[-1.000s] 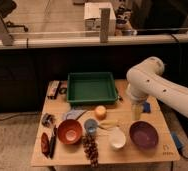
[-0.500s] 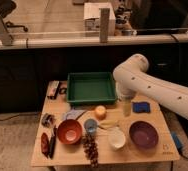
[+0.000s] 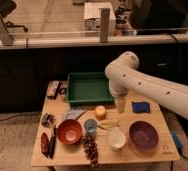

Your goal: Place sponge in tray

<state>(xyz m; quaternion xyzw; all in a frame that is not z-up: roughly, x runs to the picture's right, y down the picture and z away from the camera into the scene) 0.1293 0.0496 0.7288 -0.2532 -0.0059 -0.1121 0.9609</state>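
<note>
While the arm bends near tray (image 3: 87, 90), gripper (image 3: 121, 105) points down beside sponge (image 3: 141, 106) | grip state: cannot tell

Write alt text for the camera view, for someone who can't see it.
The blue sponge lies on the wooden table, right of the green tray, not yet inside. The robot's gripper hangs between them, above the table.

Three bowls (image 3: 143, 134), one tray (image 3: 73, 92), one sponge (image 3: 141, 107), one cup (image 3: 90, 126) and one orange (image 3: 101, 111) are counted; one gripper (image 3: 121, 105) is seen, sponge near its jaws.
</note>
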